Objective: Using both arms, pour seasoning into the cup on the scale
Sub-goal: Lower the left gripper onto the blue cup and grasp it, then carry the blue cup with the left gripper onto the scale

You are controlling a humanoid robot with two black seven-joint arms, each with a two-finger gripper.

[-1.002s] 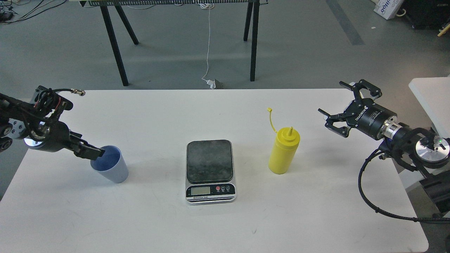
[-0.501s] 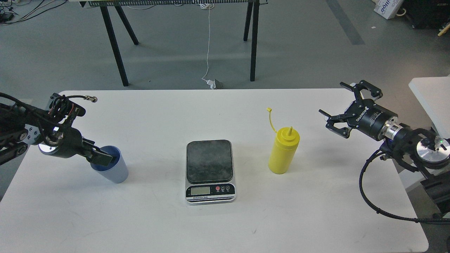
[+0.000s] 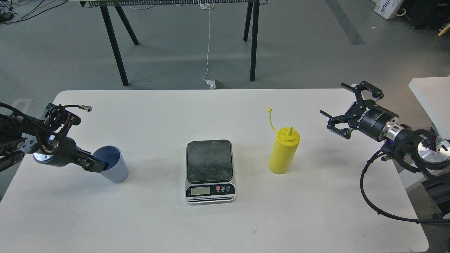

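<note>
Since a second ago our left arm has swung lower and nearer the table's front edge; our left hand (image 3: 94, 164) now meets the cup at its near rim rather than from above. Right arm barely shifted.

Table (image 3: 147, 225): white, carries everything. Scale (image 3: 210, 171) sits at centre, dark plate bare, display and red button toward us. Bottle (image 3: 284, 150) stands upright right of the scale, apart from it, nozzle up, cap strap sticking up to its left. Cup (image 3: 111, 164) stands left of the scale, well apart, light blue, tapered, looks empty.

Left hand: dark, fingers merge at the cup's rim; one seems to reach inside, but we cannot tell whether it is closed on the wall. Right hand (image 3: 340, 109): fingers spread wide, holding nothing, hovering right of the bottle, well apart.

Step in hand, as we judge it: secure the cup and carry it to the scale. A thin tapered cup pinched at the rim may tilt or flex, so grip firmly, lift straight, set it mid-plate. Bottle waits for the right hand.
</note>
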